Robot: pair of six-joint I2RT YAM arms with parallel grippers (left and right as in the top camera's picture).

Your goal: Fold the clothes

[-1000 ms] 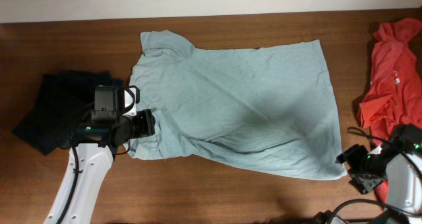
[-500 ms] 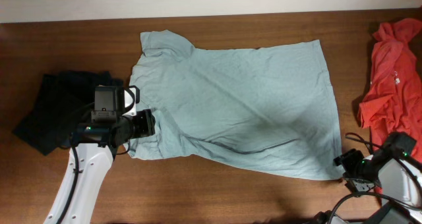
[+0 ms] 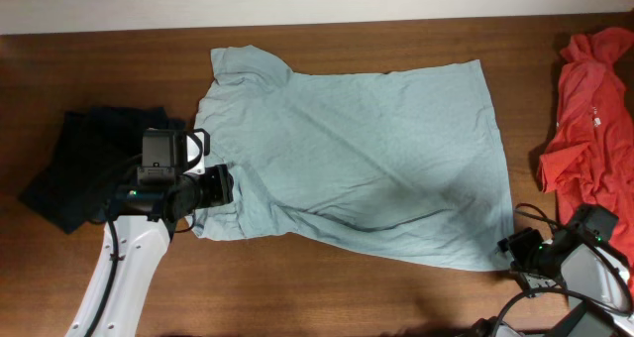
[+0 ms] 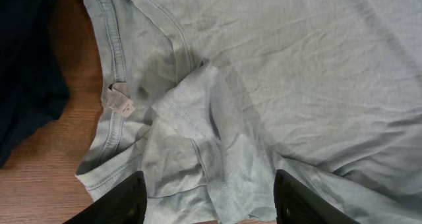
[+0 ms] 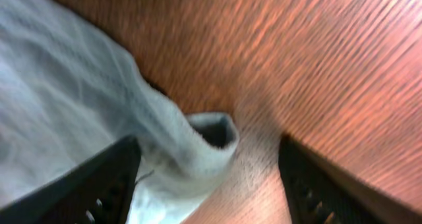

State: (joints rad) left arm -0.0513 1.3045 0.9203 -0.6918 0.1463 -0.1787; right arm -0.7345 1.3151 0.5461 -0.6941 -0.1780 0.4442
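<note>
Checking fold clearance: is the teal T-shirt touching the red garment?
Apart. Overhead shows bare table between the T-shirt and the red garment.

Plain pale grey-blue T-shirt (image 3: 357, 159), dk navy garment (image 3: 74, 168), red-orange garment (image 3: 589, 109), brown wood-grain table (image 3: 297, 297).

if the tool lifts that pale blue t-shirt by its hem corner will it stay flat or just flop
Probably flops: the t-shirt lies limp and creased, its sleeve bunched in soft folds. Likely light, since the fabric looks thin. The hem corner curls over itself, so it may drag and wrinkle across the table rather than slide flat.
</note>
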